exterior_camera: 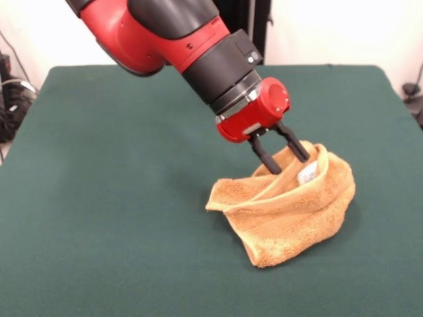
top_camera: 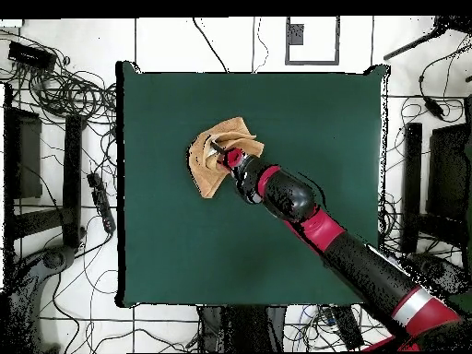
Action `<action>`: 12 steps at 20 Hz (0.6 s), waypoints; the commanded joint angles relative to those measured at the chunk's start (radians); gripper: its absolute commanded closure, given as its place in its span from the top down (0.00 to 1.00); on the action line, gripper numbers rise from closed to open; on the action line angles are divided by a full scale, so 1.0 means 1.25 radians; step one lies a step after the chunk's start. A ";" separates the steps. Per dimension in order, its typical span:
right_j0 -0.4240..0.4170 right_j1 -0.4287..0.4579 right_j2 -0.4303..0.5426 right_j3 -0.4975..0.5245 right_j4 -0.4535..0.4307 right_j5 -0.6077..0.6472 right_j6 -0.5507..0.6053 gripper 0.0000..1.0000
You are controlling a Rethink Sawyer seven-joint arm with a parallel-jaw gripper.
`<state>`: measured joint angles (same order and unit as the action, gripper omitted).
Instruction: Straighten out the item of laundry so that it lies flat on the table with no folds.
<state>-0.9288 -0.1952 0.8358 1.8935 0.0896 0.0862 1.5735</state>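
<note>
Lying bunched in several folds, one orange-yellow towel (exterior_camera: 284, 208) (top_camera: 217, 157) is seen right of centre on the single green table (exterior_camera: 119, 198) (top_camera: 184, 249), its one white tag (exterior_camera: 308, 173) showing. One hand (exterior_camera: 283, 155) (top_camera: 227, 155) is open at the towel's raised top fold, two fingers (exterior_camera: 264, 153) spread apart.

We see the small square orange-yellow terry cloth towel (exterior_camera: 284, 211) lying bunched on the large rectangular dark green felt-topped table (exterior_camera: 119, 198). In the front view it sits right of centre, nearer the right edge than the left and closer to the near edge than the far one. The red and black gripper (exterior_camera: 285, 156) comes down from above, its tips at the towel's upper, far side, beside the small white tag (exterior_camera: 307, 173).
</note>
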 commanded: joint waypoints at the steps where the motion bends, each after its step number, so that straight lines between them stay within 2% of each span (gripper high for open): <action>1: 0.060 0.016 -0.073 -0.039 0.032 0.051 0.134 1.00; 12: 0.128 0.060 -0.110 -0.102 0.021 -0.022 0.134 1.00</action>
<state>-0.8651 -0.1832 0.7784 1.8912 0.0896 0.0862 1.5735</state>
